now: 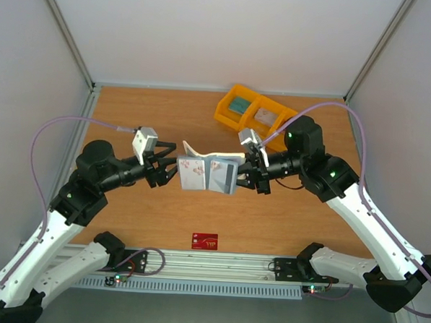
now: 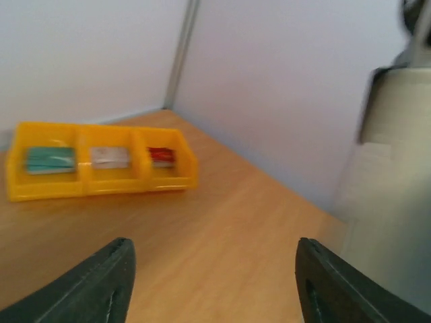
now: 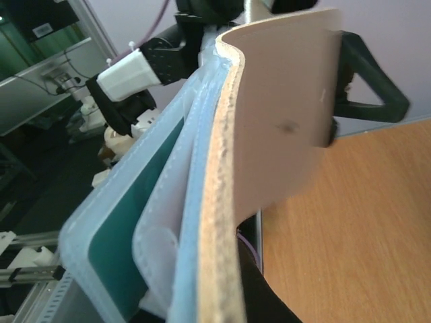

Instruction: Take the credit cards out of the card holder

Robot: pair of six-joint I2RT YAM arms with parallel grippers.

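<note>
The card holder [image 1: 218, 173] hangs open above the middle of the table, cream outside [image 3: 283, 114] and pale blue inside. My right gripper [image 1: 247, 173] is shut on its right edge, and only the tips of its jaws are hidden under the holder [image 3: 229, 296]. A pale card with reddish print [image 1: 192, 173] lies on the holder's left leaf. A teal card [image 3: 128, 222] sits in an inner pocket. My left gripper [image 1: 164, 170] stands open just left of the holder, with nothing between its fingers [image 2: 212, 282]. The holder is a blur at that view's right edge [image 2: 397, 202]. A red card [image 1: 205, 240] lies on the table near the front edge.
A yellow three-compartment bin [image 1: 254, 113] stands at the back right of the table, with small items in its compartments [image 2: 101, 161]. White walls close off the left, back and right sides. A metal rail with the arm bases runs along the front.
</note>
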